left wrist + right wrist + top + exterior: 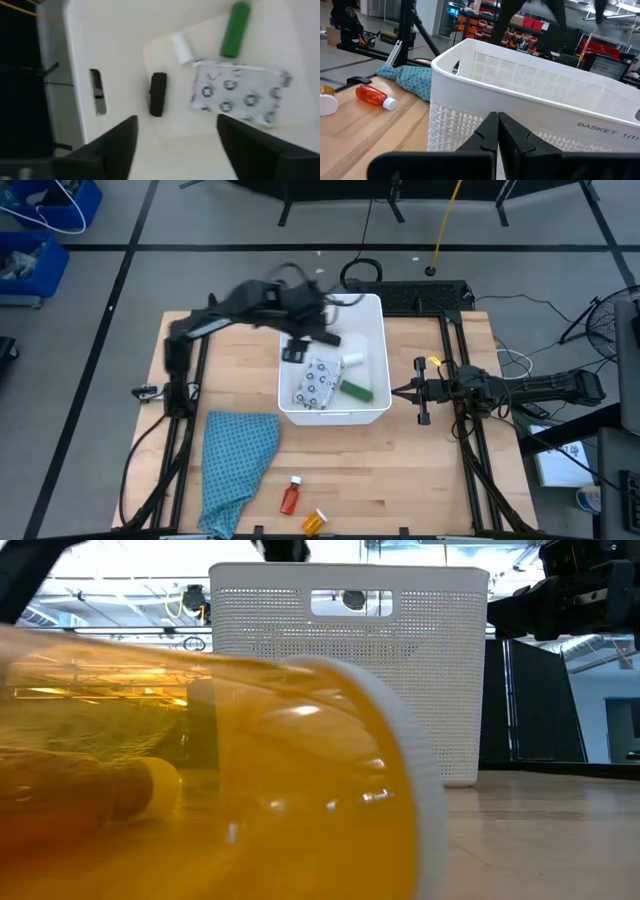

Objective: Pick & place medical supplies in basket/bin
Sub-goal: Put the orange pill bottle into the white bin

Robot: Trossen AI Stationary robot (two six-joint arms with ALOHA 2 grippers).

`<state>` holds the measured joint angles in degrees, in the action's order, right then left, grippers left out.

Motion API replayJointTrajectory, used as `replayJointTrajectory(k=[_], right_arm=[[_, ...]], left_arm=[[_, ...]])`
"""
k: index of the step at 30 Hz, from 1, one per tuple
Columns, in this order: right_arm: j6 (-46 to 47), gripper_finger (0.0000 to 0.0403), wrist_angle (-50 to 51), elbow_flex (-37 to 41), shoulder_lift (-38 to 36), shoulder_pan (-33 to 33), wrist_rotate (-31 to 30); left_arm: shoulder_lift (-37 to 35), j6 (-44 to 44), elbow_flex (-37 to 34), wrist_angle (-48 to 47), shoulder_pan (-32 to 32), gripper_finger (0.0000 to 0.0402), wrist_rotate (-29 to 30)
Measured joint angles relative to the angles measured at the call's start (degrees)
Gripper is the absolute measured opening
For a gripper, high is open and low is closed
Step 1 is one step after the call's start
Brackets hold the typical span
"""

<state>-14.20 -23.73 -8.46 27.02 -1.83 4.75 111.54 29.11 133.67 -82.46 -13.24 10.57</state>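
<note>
While the left pincer hangs open over the tub, block dropped inside, both bottles await on the counter; right pincer closed.

Bright, even light filled the room; the left arm was motion-blurred overhead, and the orange bottle loomed unfocused.

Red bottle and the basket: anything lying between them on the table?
Nothing. In the high view the red bottle and the white basket are separated by bare wood. The teal cloth lies off to the side, not in that stretch.
</note>
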Motion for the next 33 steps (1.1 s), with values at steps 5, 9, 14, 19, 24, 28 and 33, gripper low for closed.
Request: replayJointTrajectory(k=[5, 9, 14, 19, 24, 28, 33], right_arm=[[0.00, 0.0000, 0.06, 0.01, -0.01, 0.00, 0.00], [0.02, 0.0000, -0.32, 0.01, -0.01, 0.00, 0.00], [0.24, 0.0000, -1.37, 0.01, -0.01, 0.04, 0.00], [0.25, 0.0000, -1.31, 0.01, 0.01, 0.04, 0.01], [0.26, 0.0000, -1.31, 0.01, -0.01, 0.04, 0.02], [0.26, 0.0000, -1.29, 0.01, 0.00, 0.04, 0.02], [0.26, 0.0000, -1.29, 0.01, -0.01, 0.05, 0.02]], left_arm=[[-9.25, -7.88, -0.94, -5.29, 4.18, 0.0158, 0.38], [-17.18, -13.56, -6.95, -5.29, 6.20, 0.0053, 0.04], [-29.43, -13.26, -25.56, 9.36, 9.34, 0.0013, -2.98], [-43.82, -13.23, -47.39, 25.60, 9.73, 0.0004, -6.47], [-57.98, -19.05, -67.99, 43.18, 9.42, 0.0004, -6.47], [-66.83, -24.65, -81.94, 53.40, 9.68, 0.0004, -6.53], [-74.67, -31.19, -95.97, 67.93, 10.24, 0.0003, -4.09]])
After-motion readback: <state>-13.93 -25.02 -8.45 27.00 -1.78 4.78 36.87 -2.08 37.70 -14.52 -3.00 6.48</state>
